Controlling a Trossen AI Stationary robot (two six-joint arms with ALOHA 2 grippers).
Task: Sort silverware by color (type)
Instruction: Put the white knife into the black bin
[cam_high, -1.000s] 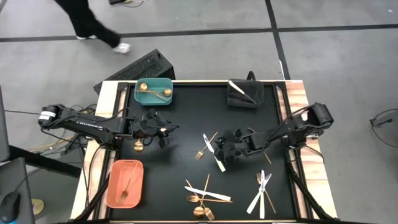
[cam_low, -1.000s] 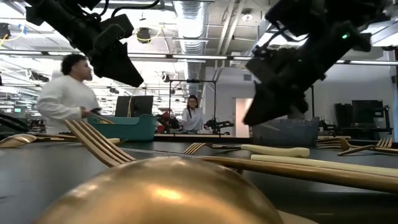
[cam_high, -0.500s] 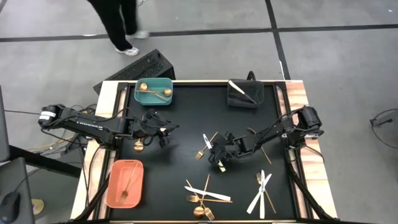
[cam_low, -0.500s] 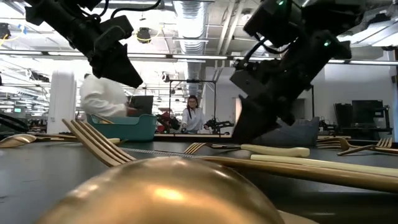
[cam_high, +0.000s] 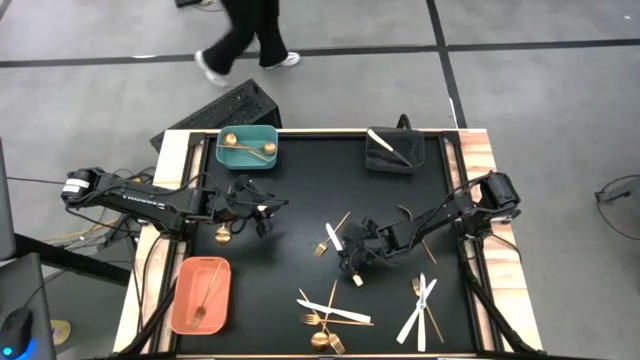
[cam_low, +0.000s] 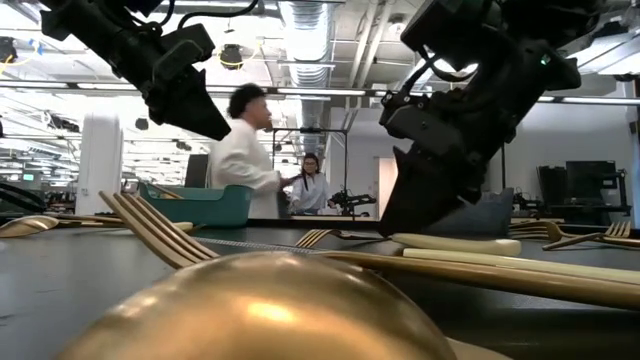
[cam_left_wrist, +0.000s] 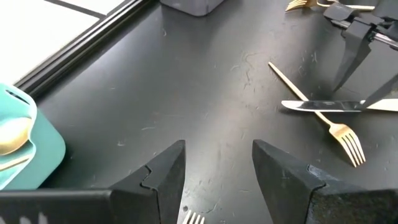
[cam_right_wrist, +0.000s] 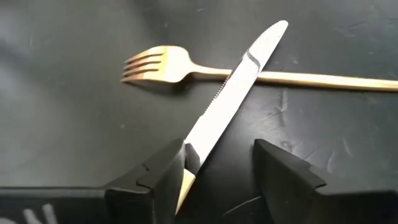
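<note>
Right gripper (cam_right_wrist: 217, 171) open, astride white knife (cam_right_wrist: 233, 99) crossing gold fork (cam_right_wrist: 168, 65)

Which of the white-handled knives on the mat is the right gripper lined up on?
The knife lying across a gold fork mid-mat: the open right gripper straddles its handle. The other knives lie apart, near the front edge and front right.

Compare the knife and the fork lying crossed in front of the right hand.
The knife has a silvery blade and a cream handle; the fork is gold all over. The knife lies on top, crossing the fork's thin handle, while the fork lies flat beneath it. The knife's handle end sits between the fingers of the open right hand; the fork lies beyond them. Both are slim and rest on the black table.
</note>
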